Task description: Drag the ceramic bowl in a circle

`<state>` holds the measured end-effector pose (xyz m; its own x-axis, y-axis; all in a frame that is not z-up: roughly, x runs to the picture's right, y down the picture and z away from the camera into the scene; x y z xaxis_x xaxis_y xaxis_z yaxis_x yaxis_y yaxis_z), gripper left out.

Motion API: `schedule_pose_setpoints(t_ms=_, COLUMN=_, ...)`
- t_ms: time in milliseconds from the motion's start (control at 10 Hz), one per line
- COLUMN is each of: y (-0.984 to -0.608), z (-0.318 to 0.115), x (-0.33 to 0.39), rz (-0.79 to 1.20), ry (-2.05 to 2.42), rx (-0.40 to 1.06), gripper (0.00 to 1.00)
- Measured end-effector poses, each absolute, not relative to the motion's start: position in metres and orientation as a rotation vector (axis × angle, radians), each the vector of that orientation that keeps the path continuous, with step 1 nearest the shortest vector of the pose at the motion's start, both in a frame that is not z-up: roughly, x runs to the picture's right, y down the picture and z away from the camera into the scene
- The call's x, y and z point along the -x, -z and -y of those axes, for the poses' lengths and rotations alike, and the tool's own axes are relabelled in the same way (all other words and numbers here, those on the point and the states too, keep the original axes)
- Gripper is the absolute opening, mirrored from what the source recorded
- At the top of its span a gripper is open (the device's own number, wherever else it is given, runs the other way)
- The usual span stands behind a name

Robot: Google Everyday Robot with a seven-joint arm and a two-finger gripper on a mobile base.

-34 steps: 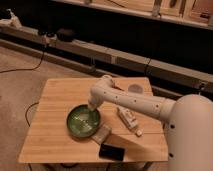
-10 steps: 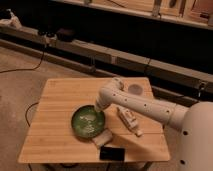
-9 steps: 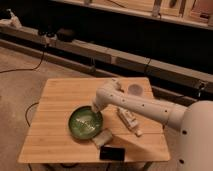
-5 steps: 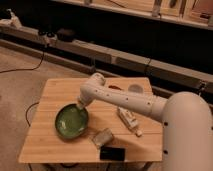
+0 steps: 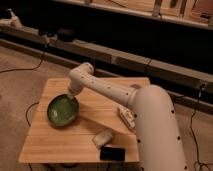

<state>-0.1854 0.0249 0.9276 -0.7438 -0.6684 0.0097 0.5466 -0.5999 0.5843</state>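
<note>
occluded: two-finger gripper (image 5: 71,96) at far-right rim of glossy green ceramic bowl (image 5: 61,112), tips masked by wrist of white robot arm (image 5: 107,91), hold on rim unreadable | cropped: bulky white robot body (image 5: 156,131) runs off bottom edge | part-covered: white oblong item (image 5: 126,116) tucked against that body | unidentifiable: flat black slab (image 5: 112,153), pale crumpled packet (image 5: 103,138)

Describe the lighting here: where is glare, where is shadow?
Camera view: warm, dim light; a pale sheen inside the ceramic bowl; the gripper sits at the bowl's far rim, below the brightly lit arm; the area behind the table is dark.
</note>
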Motion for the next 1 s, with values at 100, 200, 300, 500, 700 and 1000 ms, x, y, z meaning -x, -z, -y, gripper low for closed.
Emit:
schedule_pose_setpoints(t_ms=100, y=-0.941, z=-0.007, x=0.163, rz=0.717, ry=2.257, rx=-0.245, gripper=0.0)
schedule_pose_setpoints(t_ms=200, y=-0.951, z=0.005, x=0.136, rz=0.686, ry=2.199, rx=-0.211, gripper=0.0)
schedule_pose_setpoints(t_ms=300, y=-0.957, z=0.01, x=0.112, rz=0.662, ry=2.155, rx=-0.183, gripper=0.0)
schedule_pose_setpoints(t_ms=500, y=-0.963, z=0.005, x=0.053, rz=0.612, ry=2.07, rx=-0.11, gripper=0.0)
schedule_pose_setpoints(t_ms=700, y=-0.957, z=-0.019, x=0.014, rz=0.588, ry=2.031, rx=-0.053, gripper=0.0)
schedule_pose_setpoints(t_ms=1000, y=-0.925, z=-0.072, x=-0.023, rz=0.584, ry=2.035, rx=-0.005, gripper=0.0)
